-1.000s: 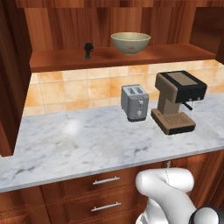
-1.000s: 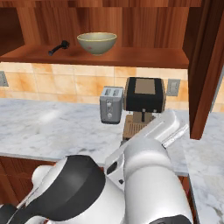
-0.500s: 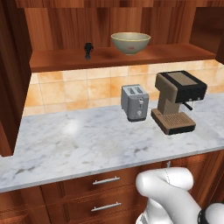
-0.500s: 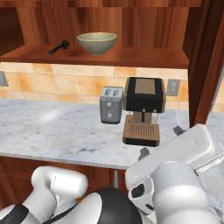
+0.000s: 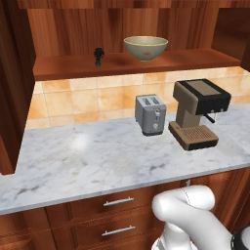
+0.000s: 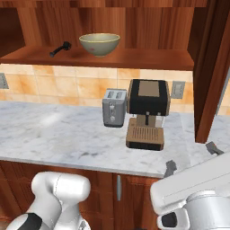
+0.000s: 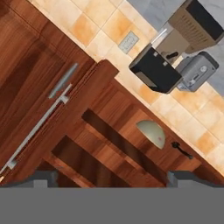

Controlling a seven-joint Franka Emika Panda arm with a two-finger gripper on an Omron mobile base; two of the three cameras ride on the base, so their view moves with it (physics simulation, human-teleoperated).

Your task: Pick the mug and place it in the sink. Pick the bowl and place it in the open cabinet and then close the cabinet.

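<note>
On the wood shelf of the reddish-brown upper wall cabinet (image 5: 127,66) sits the wide round yellow-tan bowl (image 5: 145,47), upright, pale olive inside, well back from the shelf's front edge. Left of it on the same shelf, apart from the bowl, lies a small black handled utensil (image 5: 98,55). Cabinet doors stand open: one dark wooden door (image 6: 211,67) hangs at the right in the right base view, and the hand view shows a door face with a long silver bar handle (image 7: 41,118).

Below the shelf, on the white-grey marble tabletop (image 5: 97,161), a small silver two-slot toaster (image 5: 150,114) stands just beside a brown-and-black espresso machine (image 5: 197,112), both against the orange tiled backsplash (image 5: 73,100).

Robot's two dark fingers (image 6: 170,168) are spread wide apart, gripping nothing, low in front of the tabletop edge in the right base view. In the hand view the tips frame the rolled picture of cabinet and bowl from well away.
</note>
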